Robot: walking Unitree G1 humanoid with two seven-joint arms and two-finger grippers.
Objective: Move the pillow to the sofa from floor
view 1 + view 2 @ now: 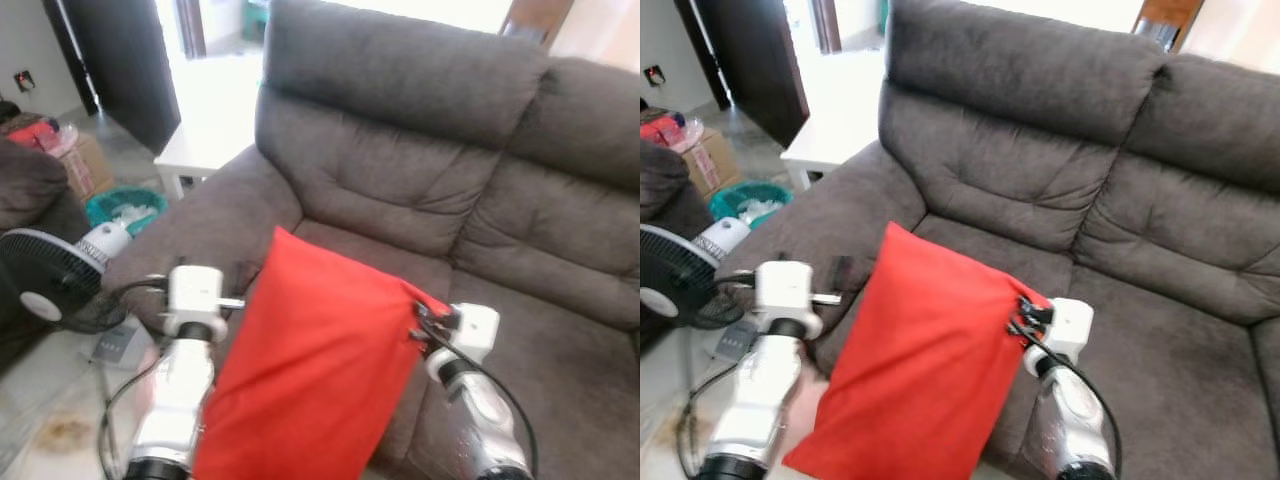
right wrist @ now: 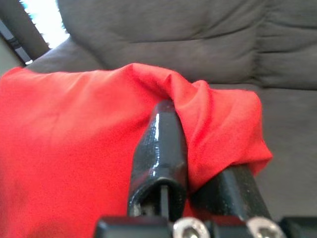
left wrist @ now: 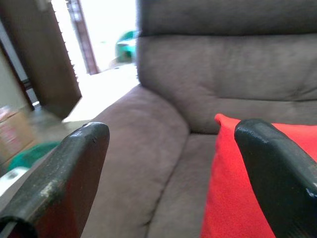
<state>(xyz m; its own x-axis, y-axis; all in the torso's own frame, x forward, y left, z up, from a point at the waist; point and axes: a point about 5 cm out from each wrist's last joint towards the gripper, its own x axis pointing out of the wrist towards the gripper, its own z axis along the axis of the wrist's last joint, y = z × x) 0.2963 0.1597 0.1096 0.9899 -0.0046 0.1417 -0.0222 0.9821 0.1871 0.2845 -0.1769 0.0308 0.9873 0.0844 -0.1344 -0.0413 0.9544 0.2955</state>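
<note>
Now | right hand (image 2: 198, 163) pinching bunched red cloth pillow (image 1: 310, 360) | suede-like sofa (image 1: 450, 180)

The pillow (image 1: 310, 360) is plain bright red, the sofa (image 1: 450, 170) dark grey-brown. Both arms are silver with black fingers (image 2: 161, 153). The fan (image 1: 45, 280) is black and white; a blurred tub (image 1: 125, 205) seems teal.

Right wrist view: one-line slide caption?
Right hand shut on a bunched corner of the red pillow, grey sofa behind.
</note>
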